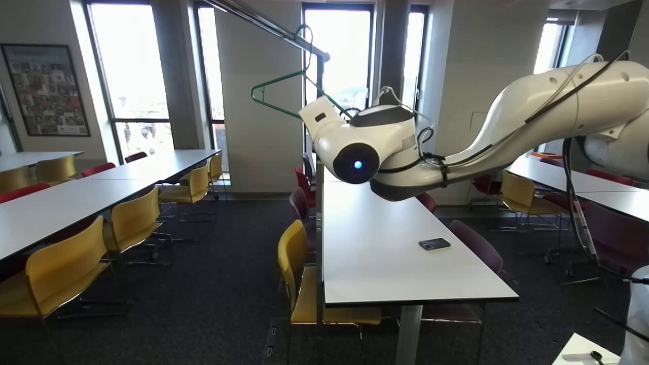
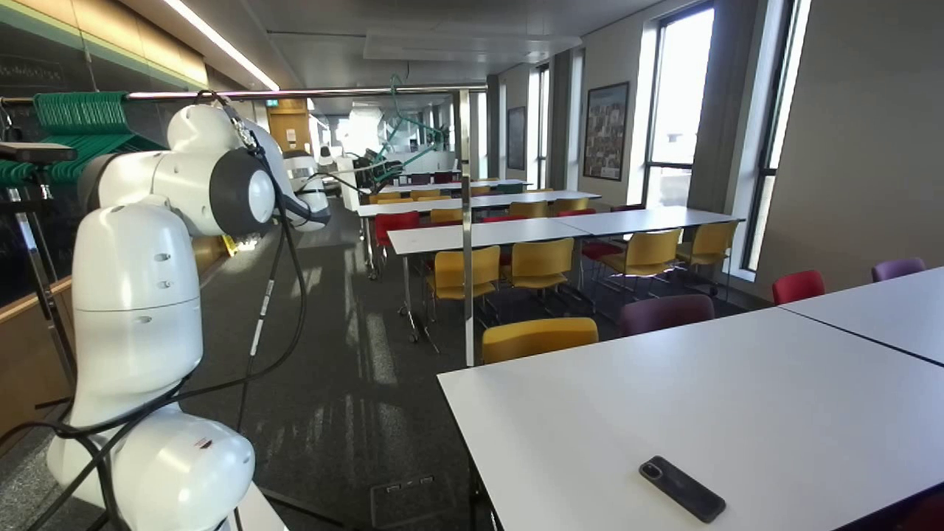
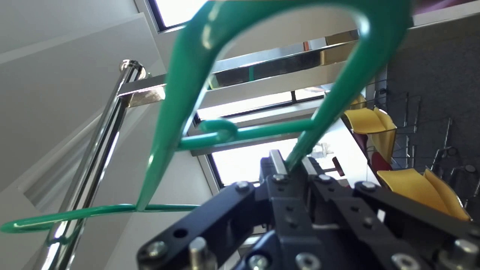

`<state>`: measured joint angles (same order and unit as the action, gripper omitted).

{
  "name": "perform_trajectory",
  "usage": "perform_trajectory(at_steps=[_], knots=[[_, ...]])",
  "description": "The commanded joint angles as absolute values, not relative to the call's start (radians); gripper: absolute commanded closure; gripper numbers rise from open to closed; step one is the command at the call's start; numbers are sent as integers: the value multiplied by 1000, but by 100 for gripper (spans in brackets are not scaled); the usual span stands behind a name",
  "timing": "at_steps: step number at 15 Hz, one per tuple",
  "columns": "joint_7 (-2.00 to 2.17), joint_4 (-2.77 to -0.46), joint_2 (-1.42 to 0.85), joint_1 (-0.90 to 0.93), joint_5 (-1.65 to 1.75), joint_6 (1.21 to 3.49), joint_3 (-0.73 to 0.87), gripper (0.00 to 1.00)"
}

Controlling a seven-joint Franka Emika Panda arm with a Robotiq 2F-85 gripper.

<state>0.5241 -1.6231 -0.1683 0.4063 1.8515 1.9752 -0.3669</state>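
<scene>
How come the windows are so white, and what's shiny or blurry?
In both exterior views, the windows are washed out, probably by strong daylight; in an exterior view, pale streaks of light lie on the dark floor; in the wrist view, the green hanger has white glints, its top right bend looks blurry, and the metal rail gleams.

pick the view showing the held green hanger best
Wrist view: the green hanger is closest there, one bar clamped in the hand. In an exterior view the arm hides part of the green hanger; in an exterior view the green hanger looks small.
</scene>
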Motion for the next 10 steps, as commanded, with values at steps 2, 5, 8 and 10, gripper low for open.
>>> perform_trajectory(at_steps=[2, 5, 8, 10], knots=[[523, -1646, -75, 403, 1845, 2032, -377, 97], [521, -1685, -28, 397, 1788, 2055, -381, 97], [531, -1779, 40, 395, 1701, 2075, -381, 97], [536, -1849, 83, 397, 1655, 2087, -383, 97]])
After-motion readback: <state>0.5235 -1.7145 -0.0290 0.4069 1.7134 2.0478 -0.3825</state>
